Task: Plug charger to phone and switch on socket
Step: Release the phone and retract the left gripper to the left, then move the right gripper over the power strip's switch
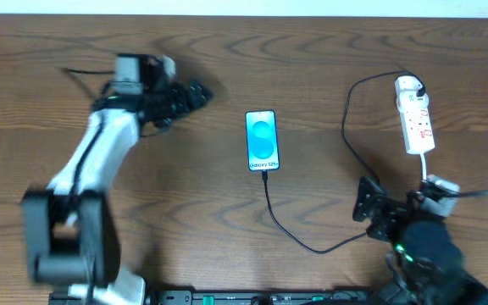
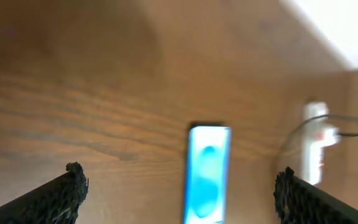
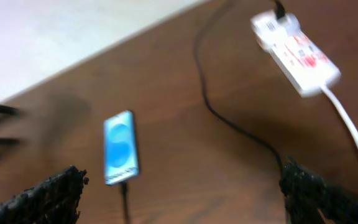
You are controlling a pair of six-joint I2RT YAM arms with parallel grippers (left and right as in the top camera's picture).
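Observation:
The phone (image 1: 262, 140) lies flat mid-table with its blue screen lit, and shows too in the left wrist view (image 2: 207, 174) and the right wrist view (image 3: 120, 148). The black charger cable (image 1: 312, 248) meets the phone's bottom edge, loops past my right gripper and runs up to the white plug head (image 1: 407, 85) sitting in the socket (image 1: 416, 119). The socket is a white strip at the far right (image 3: 294, 46), blurred in the left wrist view (image 2: 316, 140). My left gripper (image 1: 200, 93) hovers open, left of the phone. My right gripper (image 1: 369, 206) stands open near the front, empty.
The socket's thicker white cord (image 3: 353, 130) runs from its near end toward my right arm. A pale strip beyond the table's far edge (image 2: 334, 25) shows at the top. Bare wood (image 1: 329, 68) lies between phone and socket.

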